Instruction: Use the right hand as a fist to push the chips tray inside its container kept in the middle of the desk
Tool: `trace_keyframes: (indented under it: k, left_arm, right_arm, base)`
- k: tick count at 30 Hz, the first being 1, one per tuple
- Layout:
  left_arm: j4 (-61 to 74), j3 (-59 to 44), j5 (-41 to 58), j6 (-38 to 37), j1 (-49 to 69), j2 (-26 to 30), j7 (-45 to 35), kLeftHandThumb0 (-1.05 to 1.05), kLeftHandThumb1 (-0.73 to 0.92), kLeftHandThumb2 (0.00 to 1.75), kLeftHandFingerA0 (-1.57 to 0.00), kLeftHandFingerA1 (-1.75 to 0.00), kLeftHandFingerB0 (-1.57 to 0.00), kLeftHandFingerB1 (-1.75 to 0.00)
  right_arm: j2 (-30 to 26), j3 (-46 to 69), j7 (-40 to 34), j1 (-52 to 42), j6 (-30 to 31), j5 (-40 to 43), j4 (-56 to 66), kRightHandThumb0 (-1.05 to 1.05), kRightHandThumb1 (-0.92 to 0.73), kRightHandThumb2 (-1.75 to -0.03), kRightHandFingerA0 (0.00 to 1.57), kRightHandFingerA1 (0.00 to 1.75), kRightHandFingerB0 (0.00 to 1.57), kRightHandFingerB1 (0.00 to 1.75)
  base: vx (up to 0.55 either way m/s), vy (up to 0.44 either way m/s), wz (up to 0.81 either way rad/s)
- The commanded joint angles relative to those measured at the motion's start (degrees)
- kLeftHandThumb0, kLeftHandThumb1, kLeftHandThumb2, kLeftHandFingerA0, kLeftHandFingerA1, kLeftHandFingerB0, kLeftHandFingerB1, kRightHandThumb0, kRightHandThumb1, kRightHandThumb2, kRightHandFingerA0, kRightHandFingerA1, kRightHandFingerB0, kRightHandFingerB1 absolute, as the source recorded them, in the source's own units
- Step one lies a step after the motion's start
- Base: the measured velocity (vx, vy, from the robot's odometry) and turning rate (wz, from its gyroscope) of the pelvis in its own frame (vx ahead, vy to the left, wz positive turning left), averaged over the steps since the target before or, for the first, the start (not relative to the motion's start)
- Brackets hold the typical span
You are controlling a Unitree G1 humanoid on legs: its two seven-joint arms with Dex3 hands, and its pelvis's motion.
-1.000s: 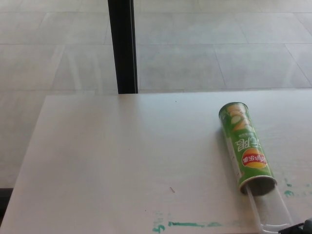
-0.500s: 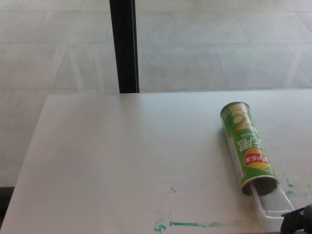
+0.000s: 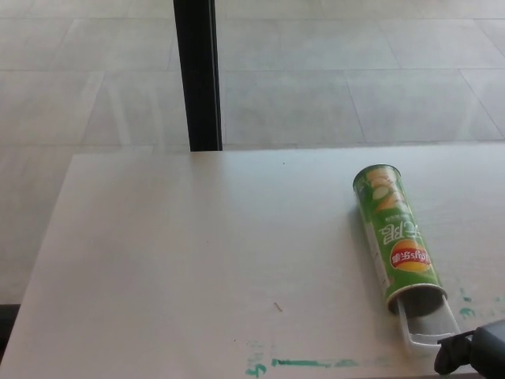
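Big pale floor tiles [image 3: 355, 71] are filling the top of the view, and a tall black post [image 3: 197, 75] is standing on them, going straight up out of the picture just behind the back edge of the desk. Nearer the camera, a wide whitish desk [image 3: 189, 253] is taking up most of the lower part. Some green paint marks [image 3: 304, 363] are running along its front edge, with a few more green dabs over at the right. On the right side of the desk a green chips can [image 3: 397, 241] is lying on its side, with its closed end pointing away toward the floor and its open end pointing toward the camera. It is showing a round red and yellow logo. A clear plastic chips tray [image 3: 428, 328] is sticking a short way out of the open mouth, lying flat on the desk. Only a small bit of the tray is showing outside the can. Down in the bottom right corner, the black right hand [image 3: 473, 355] is peeking into the picture, sitting right at the near end of the tray. So little of it is showing that I cannot tell if its fingers are curled in or spread. The left hand is not showing at all.
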State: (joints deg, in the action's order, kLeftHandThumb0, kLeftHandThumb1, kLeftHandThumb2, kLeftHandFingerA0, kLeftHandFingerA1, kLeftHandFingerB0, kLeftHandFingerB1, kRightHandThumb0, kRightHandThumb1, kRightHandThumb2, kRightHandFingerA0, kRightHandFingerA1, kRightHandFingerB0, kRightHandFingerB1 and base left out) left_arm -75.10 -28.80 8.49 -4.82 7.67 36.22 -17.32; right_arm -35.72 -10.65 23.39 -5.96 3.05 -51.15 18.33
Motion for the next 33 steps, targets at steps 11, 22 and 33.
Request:
trace_keyframes:
  k: [11,22,33]
  left_arm:
    - [-0.1,0.1,0.7,-1.2,0.4,1.4,0.0,-0.67,0.77,0.63,-0.53,-0.53,-0.41,-0.42]
    - [-0.1,0.2,0.7,-2.1,1.2,1.2,-0.1,-0.68,0.61,0.98,-0.48,-0.63,-0.35,-0.54]
    - [-0.4,0.4,0.7,-1.3,0.9,1.0,-0.8,-0.68,0.77,0.63,-0.49,-0.55,-0.38,-0.42]
  right_arm:
    - [1.8,-0.2,-0.5,3.7,2.6,-2.0,-2.8,-0.60,-0.77,-0.63,0.80,0.81,0.59,0.45]
    - [3.0,-3.2,0.0,9.9,3.5,-4.2,-6.2,-0.61,-0.76,-0.63,0.77,0.98,0.57,0.44]
    - [6.8,-6.0,-1.0,13.5,4.5,-4.4,-10.2,-0.62,-0.77,-0.63,0.81,1.00,0.55,0.44]
  base:
    - [0.00,0.000,0.00]
    - [0.00,0.000,0.00]
    - [0.00,0.000,0.00]
